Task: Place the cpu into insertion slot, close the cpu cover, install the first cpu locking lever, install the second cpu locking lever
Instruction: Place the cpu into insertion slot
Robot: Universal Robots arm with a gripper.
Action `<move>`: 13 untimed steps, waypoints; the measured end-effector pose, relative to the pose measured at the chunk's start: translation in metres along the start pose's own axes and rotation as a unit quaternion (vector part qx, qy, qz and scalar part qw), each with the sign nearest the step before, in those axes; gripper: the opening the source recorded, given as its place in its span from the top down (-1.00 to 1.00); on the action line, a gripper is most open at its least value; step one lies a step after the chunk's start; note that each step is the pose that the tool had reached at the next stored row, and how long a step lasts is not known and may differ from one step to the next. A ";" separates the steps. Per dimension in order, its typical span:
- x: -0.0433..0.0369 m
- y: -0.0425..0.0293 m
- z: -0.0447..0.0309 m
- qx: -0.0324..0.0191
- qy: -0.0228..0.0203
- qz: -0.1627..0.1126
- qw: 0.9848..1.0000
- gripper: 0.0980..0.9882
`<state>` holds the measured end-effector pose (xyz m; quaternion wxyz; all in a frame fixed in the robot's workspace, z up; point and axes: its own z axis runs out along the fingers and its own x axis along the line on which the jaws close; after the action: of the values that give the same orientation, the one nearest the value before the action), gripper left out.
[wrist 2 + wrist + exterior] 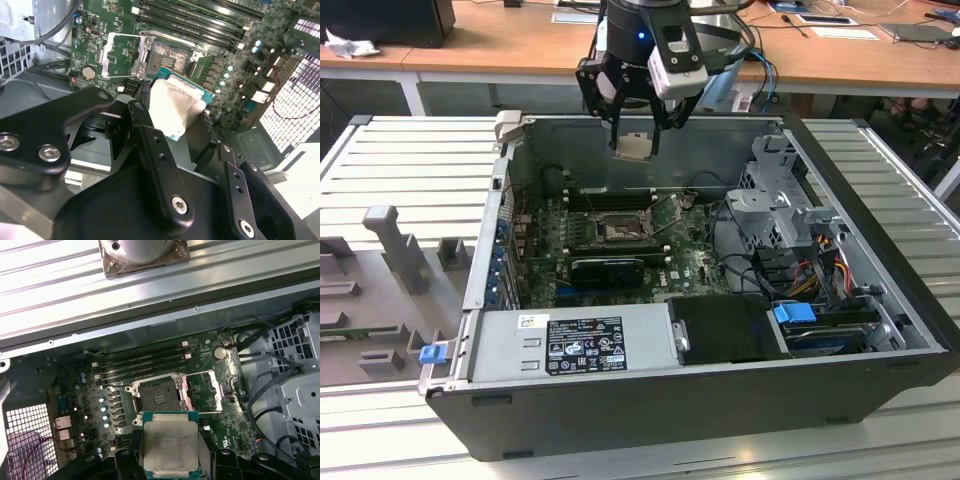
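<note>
1. Cpu (633,146) is up in the air, clenched edge to edge in the gripper (636,138), with its pale face showing in both wrist views.
2. In the exterior view it hangs above the open computer case (620,405), near the far wall, at about twelve o'clock from the insertion slot (620,230) and well apart from it.
3. The slot sits bare on the green board (692,262): its dark square floor shows in the first wrist view, with no chip seated in it.
4. The cpu cover (202,390) is swung open. In the exterior view it lies at roughly three o'clock of the slot, so the way in is unobstructed.
5. The power supply (570,340) lies at six o'clock of the slot, at the case's near edge, out of the working area.
6. Judged from this, the task is at its first step and that step is unfinished: the chip is lifted and brought over the case, but not lined up with the slot or lowered.
7. Left to do: seating the chip, closing the cover, and both lever steps. None of these looks started.
</note>
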<state>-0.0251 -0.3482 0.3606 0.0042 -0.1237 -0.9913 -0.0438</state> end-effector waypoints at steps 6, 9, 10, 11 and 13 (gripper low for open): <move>0.0000 0.0000 0.0001 -0.001 -0.003 0.030 1.000 0.03; 0.0000 0.0000 0.0001 -0.001 -0.004 0.041 0.999 0.03; 0.0000 0.0000 0.0001 -0.001 -0.004 0.045 0.999 0.03; 0.0000 0.0000 0.0002 -0.001 -0.005 0.055 0.998 0.03; 0.0000 0.0000 0.0002 -0.001 -0.006 0.068 0.998 0.03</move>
<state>-0.0251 -0.3481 0.3604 0.0012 -0.1908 -0.9807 -0.0439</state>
